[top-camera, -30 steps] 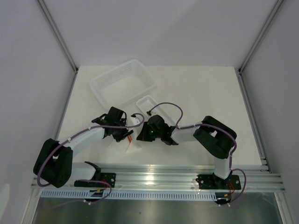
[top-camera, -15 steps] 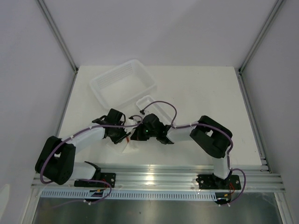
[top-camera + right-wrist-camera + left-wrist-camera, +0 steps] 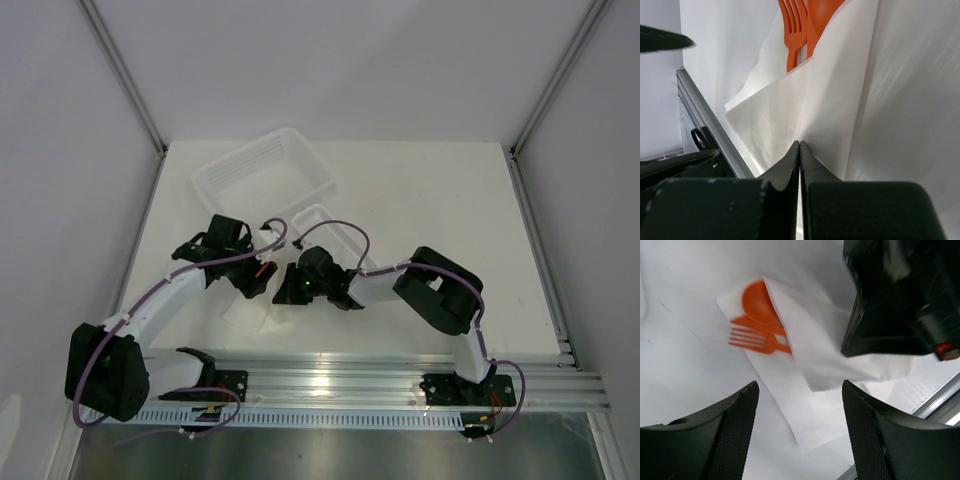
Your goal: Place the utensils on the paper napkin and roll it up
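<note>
Rolling is the step you're on, by the look of it. The small bright orange plastic utensils [image 3: 760, 325] are already on the thin white paper napkin [image 3: 810, 355]. The napkin lies on the white surface [image 3: 680, 365] near the front edge, between your two arms. One flap is folded over the handles, so only the spoon bowl and the fork tines poke out at one corner.

Your right claw [image 3: 800, 146] is shut with its tips pressing down on top of that folded flap, jaws pressed together with nothing between them. Your left claw [image 3: 799, 386] is released, fingers spread wide, hovering over the napkin and touching nothing.

For the next move, I'd guess you want to push the folded flap further across so it wraps around the utensils instead of just draping over them. Stay low and go slow, since paper this thin will probably tear or slip out from under the tips. The left claw could come down to pin the free part of the sheet so the bundle doesn't skid. Watch for the utensils sliding out the open end. Can't tell whether another piece is hiding under the fold.
</note>
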